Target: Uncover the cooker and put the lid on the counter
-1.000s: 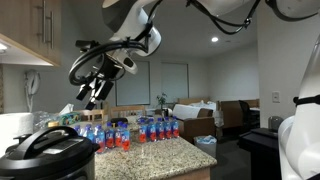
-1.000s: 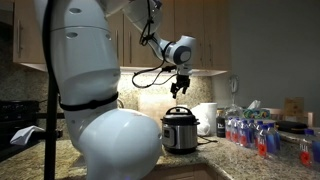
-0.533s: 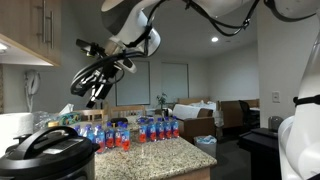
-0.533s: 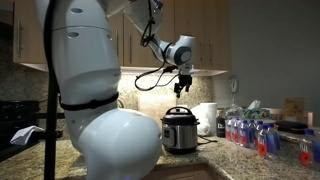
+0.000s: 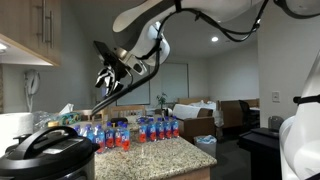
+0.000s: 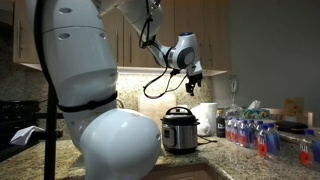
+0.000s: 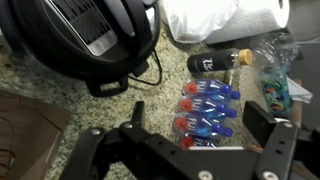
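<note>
Lid on cooker, speckled granite counter, kitchen; jaws spread, empty, high above.

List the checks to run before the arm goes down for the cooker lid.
1. The lid seated on the cooker: ok.
2. The pincer open and empty: ok, fingers apart in the wrist view.
3. The pincer over the lid handle: not ok; it hangs high and off to one side, short of the water bottles.
4. Bare counter to set the lid on: ok, granite shows in front of the bottles.
5. The lid unlocked: cannot tell.
</note>
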You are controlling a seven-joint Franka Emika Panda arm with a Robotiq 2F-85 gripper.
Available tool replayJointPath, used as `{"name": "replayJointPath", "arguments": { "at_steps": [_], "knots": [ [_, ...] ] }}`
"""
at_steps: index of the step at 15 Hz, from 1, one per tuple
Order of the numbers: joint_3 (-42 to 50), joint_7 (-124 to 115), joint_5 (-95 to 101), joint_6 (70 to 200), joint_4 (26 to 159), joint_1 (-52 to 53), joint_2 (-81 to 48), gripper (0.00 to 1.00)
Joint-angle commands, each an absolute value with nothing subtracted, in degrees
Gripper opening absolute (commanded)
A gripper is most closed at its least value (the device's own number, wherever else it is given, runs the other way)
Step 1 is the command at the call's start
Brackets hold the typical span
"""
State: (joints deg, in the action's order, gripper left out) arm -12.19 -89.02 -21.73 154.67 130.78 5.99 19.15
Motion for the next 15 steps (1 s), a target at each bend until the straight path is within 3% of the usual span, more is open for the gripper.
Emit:
{"name": "replayJointPath", "arguments": {
  "at_steps": [1, 7, 15],
  "knots": [
    [-12.9, -90.1, -18.2, 164.0, 137.1, 3.5, 20.8, 1.00],
    [-4.1, -72.1, -34.5, 154.8, 138.7, 15.8, 20.7, 1.00],
    [-1.5, -42.1, -55.8, 145.5, 137.1, 17.6, 20.7, 1.00]
  ]
}}
